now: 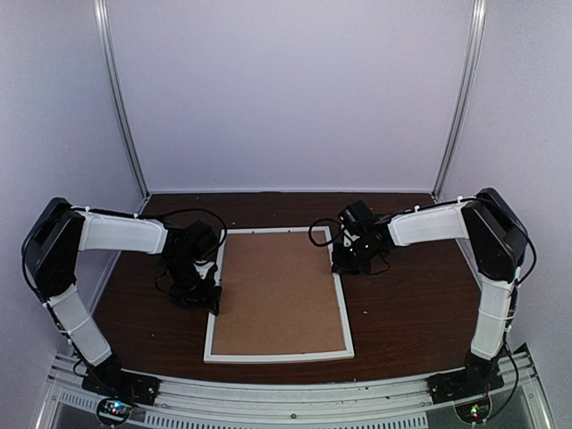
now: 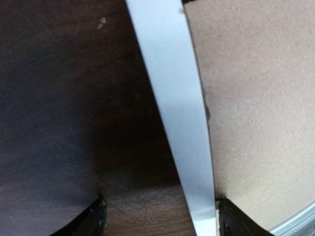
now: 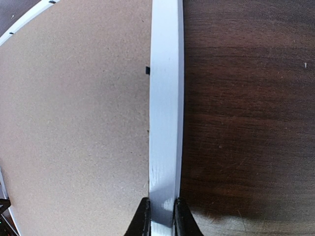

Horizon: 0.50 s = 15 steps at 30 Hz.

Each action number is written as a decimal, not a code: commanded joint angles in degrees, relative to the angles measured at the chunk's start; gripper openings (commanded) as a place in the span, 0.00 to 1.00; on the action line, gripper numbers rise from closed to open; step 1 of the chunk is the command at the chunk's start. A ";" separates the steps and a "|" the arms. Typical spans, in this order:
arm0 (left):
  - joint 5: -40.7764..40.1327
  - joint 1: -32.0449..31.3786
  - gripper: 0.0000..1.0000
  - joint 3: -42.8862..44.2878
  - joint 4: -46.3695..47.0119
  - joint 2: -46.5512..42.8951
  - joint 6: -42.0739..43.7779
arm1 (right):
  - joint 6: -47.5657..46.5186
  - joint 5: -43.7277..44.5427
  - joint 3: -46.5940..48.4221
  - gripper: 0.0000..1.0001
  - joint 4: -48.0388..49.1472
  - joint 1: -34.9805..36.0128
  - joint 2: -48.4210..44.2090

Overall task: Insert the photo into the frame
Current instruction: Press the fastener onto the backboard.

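1. The frame [image 1: 279, 355] lies flat and back-up in the middle of the worktop [image 1: 411, 313]. A brown backing board [image 1: 279, 290] fills its opening. The photo shows in no view, so I cannot tell whether it sits beneath the board.
2. The right hand [image 3: 161, 216], at the frame's 2 o'clock, is clenched on the thin white side rail, one finger pressed to each face. This looks like a grip to steady or lift that edge.
3. The left hand [image 2: 162, 221], at the frame's 9 o'clock, is released. Its fingers stand wide astride the opposite rail, one over bare wood and one over the board, probably poised to pinch.
4. The worktop is dark, grained wood with faint scuffs. Pale lilac walls [image 1: 286, 89] enclose it, with metal uprights [image 1: 121, 107] at 11 and 1 o'clock. A metal rail [image 1: 286, 398] at 6 o'clock carries the arm bases.
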 commanded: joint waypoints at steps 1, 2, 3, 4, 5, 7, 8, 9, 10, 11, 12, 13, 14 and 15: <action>0.96 -1.77 0.79 -1.20 4.11 4.01 -0.87 | 1.43 -0.21 -2.15 0.00 -2.60 -0.18 2.34; 1.06 -1.87 0.79 -1.12 4.11 4.04 -0.79 | 1.38 -0.24 -2.14 0.00 -2.64 -0.14 2.34; 1.15 -1.88 0.79 -0.95 4.12 3.96 -0.79 | 1.42 -0.19 -2.14 0.00 -2.62 -0.15 2.34; 1.25 -1.88 0.79 -0.78 4.12 3.61 -0.71 | 1.44 -0.17 -2.10 0.00 -2.64 -0.13 2.34; 1.25 -1.89 0.79 -0.49 4.12 3.10 -0.62 | 1.37 -0.10 -2.14 0.00 -2.72 -0.19 2.32; 1.24 -1.89 0.79 0.16 4.26 1.43 -0.53 | 1.39 -0.13 -2.14 0.00 -2.75 -0.13 2.36; 1.18 -1.89 0.79 0.43 4.31 0.49 -0.45 | 1.36 -0.14 -2.14 0.00 -2.88 -0.13 2.34; 1.10 -1.89 0.80 0.69 4.41 -0.45 -0.39 | 1.23 -0.12 -2.10 0.00 -2.95 -0.14 2.24; 0.89 -1.89 0.80 1.03 4.47 -1.29 -0.37 | 1.07 -0.13 -1.99 0.00 -3.06 -0.13 2.11; 0.70 -1.89 0.81 1.30 4.47 -2.04 -0.35 | 0.94 -0.16 -1.90 0.00 -3.23 -0.16 1.93; 0.53 -1.89 0.81 1.65 4.40 -2.60 -0.35 | 0.76 -0.21 -1.81 0.00 -3.37 -0.19 1.72; 0.32 -1.84 0.81 1.96 4.34 -3.07 -0.35 | 0.62 -0.28 -1.65 0.00 -3.47 -0.14 1.46; -0.03 -1.80 0.81 2.27 4.36 -3.43 -0.30 | 0.40 -0.41 -1.50 0.00 -3.58 -0.14 1.26; -0.26 -1.66 0.81 2.60 4.45 -3.50 -0.22 | 0.28 -0.58 -1.26 0.00 -3.73 -0.18 1.18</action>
